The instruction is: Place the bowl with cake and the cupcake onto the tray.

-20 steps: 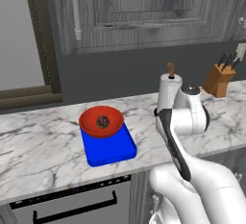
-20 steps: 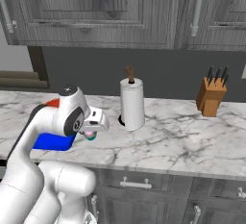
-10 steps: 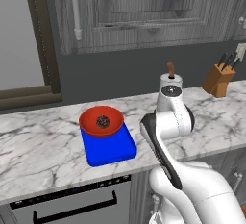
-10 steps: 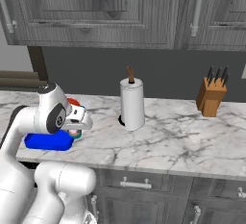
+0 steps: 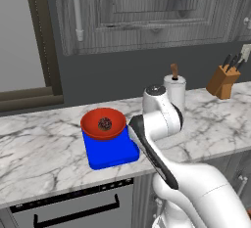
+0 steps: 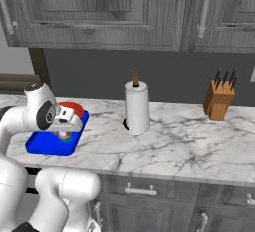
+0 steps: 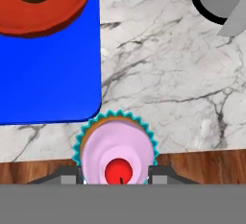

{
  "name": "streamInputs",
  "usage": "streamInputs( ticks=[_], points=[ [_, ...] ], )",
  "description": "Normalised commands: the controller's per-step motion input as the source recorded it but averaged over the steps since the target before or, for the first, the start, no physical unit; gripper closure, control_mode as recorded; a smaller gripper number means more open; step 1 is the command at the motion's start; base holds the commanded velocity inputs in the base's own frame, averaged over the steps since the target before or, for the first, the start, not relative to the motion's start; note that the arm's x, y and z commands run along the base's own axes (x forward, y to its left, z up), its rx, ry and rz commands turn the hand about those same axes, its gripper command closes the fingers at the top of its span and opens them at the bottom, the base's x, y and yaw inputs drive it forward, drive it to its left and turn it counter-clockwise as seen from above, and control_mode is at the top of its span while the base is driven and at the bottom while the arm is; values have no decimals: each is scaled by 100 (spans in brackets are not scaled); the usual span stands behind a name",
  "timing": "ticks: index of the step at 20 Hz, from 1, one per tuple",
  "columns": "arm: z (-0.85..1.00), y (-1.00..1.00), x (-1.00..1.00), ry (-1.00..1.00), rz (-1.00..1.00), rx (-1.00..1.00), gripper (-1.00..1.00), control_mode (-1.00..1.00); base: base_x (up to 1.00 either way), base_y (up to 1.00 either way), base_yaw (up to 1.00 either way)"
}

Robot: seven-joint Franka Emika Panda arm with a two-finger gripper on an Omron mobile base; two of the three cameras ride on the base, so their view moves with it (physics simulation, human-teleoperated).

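Jaws [image 7: 116,177] closed on the cupcake [image 7: 116,152], teal wrapper pinched from both sides between the dark fingertips [image 7: 161,174], pink top and red cherry facing the hand camera. Cupcake carried above the marble table [image 7: 168,69], at 6 o'clock in the hand view, just off the near corner of the tray [image 7: 48,74] and not yet over the blue. In the right base view, a glimpse of the cupcake [image 6: 64,135] under the white hand, low over the tray [image 6: 42,144] at its 3 o'clock side; exact overlap with the blue surface impossible to tell from there. Bowl with cake [image 5: 103,123] resting on the far end of the tray [image 5: 110,151] in the left base view, red rim overhanging the tray's far edge slightly, dark lump of cake at centre. Same bowl with cake [image 7: 43,2] at 11 o'clock in the hand view, cut off by the frame, well apart from the cupcake. Paper towel roll [image 6: 137,107] upright on the table at 3 o'clock from the tray, brown knob on top, dark round base visible at 1 o'clock in the hand view. Knife block [image 6: 219,99] farther along at 3 o'clock, near the wall. Grey cabinets [image 6: 114,12] overhead.
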Motion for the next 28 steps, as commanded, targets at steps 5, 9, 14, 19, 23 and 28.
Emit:
streamInputs(
  ticks=[5,9,14,19,23,28],
  points=[
    [-20,38,12,6,0,4,100,-100,0,0,0],
    [-27,35,19,1,3,5,100,-100,0,0,0],
    [-25,30,24,0,3,4,100,-100,0,0,0],
    [-26,27,26,0,2,1,100,-100,0,0,0],
    [-25,16,30,0,2,0,100,-100,0,0,0],
    [-23,11,20,7,3,4,100,-100,0,0,0]
  ],
)
